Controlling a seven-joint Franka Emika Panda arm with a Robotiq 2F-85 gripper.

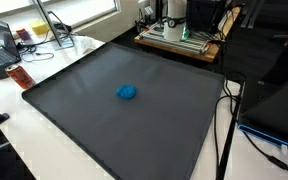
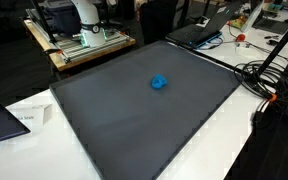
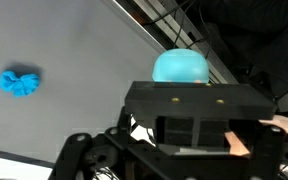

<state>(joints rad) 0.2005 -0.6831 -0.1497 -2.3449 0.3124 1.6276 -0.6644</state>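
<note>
A small crumpled blue thing (image 1: 128, 92) (image 2: 160, 82) lies alone near the middle of a dark grey mat (image 1: 74, 115) (image 2: 124, 130). In the wrist view it sits at the far left (image 3: 20, 82) on the mat (image 3: 84, 45). My gripper (image 3: 189, 130) fills the lower part of that view as a black block, far from the blue thing and touching nothing. Its jaws stand open with nothing between them. A teal rounded shape (image 3: 181, 67) shows just above the gripper body. In both exterior views only the arm's base shows, not the gripper.
The arm's base stands on a wooden platform (image 1: 179, 40) (image 2: 84, 48) at the mat's far edge. A laptop (image 1: 2, 48) and a red object (image 1: 20, 77) lie beside the mat. Cables (image 1: 227, 130) (image 2: 269, 78) run along one side; another laptop (image 2: 206, 30) and papers (image 2: 24, 118) sit nearby.
</note>
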